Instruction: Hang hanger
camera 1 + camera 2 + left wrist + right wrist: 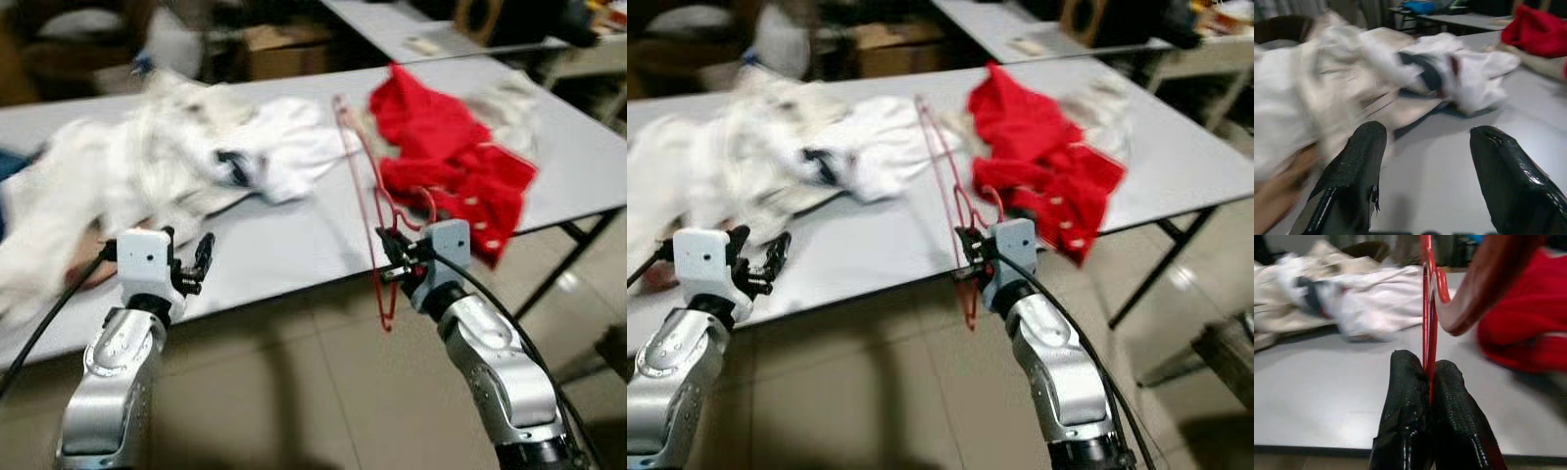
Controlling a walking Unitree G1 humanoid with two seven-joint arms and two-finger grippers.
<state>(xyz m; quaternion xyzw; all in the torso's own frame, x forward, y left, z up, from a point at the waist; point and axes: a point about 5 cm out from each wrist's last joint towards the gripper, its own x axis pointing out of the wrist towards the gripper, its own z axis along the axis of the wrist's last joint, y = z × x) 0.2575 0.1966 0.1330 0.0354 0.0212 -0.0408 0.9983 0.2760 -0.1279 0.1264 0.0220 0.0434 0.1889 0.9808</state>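
Observation:
A thin red hanger (364,176) stands on edge over the front of the grey table (294,245), its hook curling by my right gripper (392,257). That gripper is shut on the hanger's wire (1426,333), the two black fingers (1405,401) pressed together around it. Behind it lies a red garment (451,157). A heap of white clothes (157,166) covers the table's left half. My left gripper (191,264) hangs open at the table's front edge, with nothing between its fingers (1359,161).
A second table (411,29) and cardboard boxes (284,49) stand behind. The table's folding legs (573,255) show at the right. Tiled floor (313,392) lies below the arms.

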